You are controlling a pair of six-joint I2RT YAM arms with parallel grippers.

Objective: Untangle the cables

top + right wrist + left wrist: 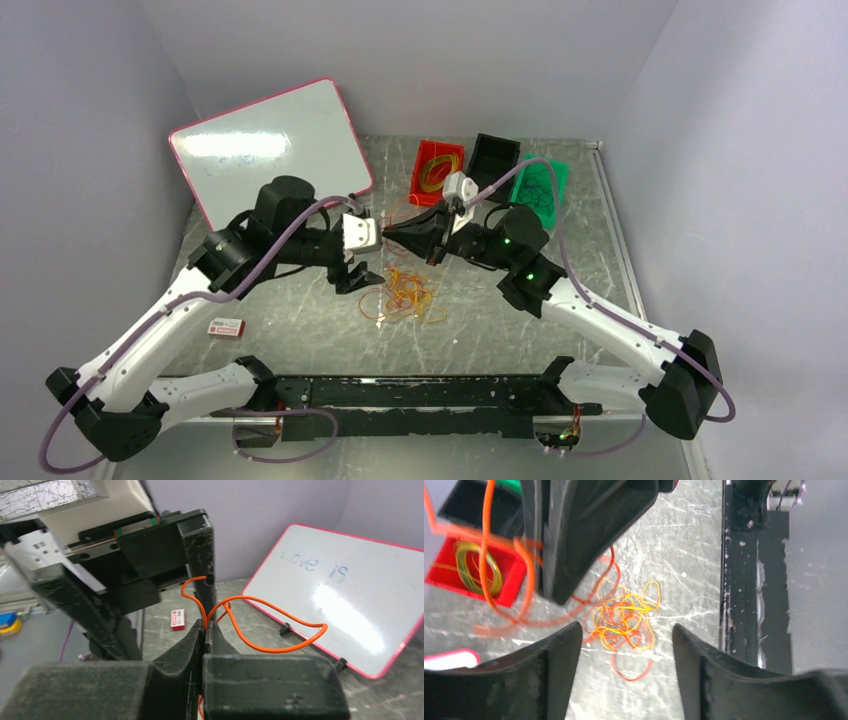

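The cables (pixel 402 296) lie as a loose tangle of yellow and orange-red loops on the table between the two arms, also seen in the left wrist view (pixel 624 621). My left gripper (pixel 626 636) hangs open right over the tangle, with nothing between its fingers (pixel 566 650). My right gripper (pixel 205 626) is shut on one orange cable (pixel 260 645), lifted off the table; its loops hang free to either side. In the top view the right gripper (pixel 392 232) points left, close to the left gripper (pixel 362 270).
At the back stand a red tray (pixel 424 186) with yellow loops, a black tray (pixel 493 155) and a green tray (pixel 553 178) with dark loops. A pink-edged whiteboard (pixel 265 145) leans at the back left. A small red-and-white box (pixel 226 327) lies front left.
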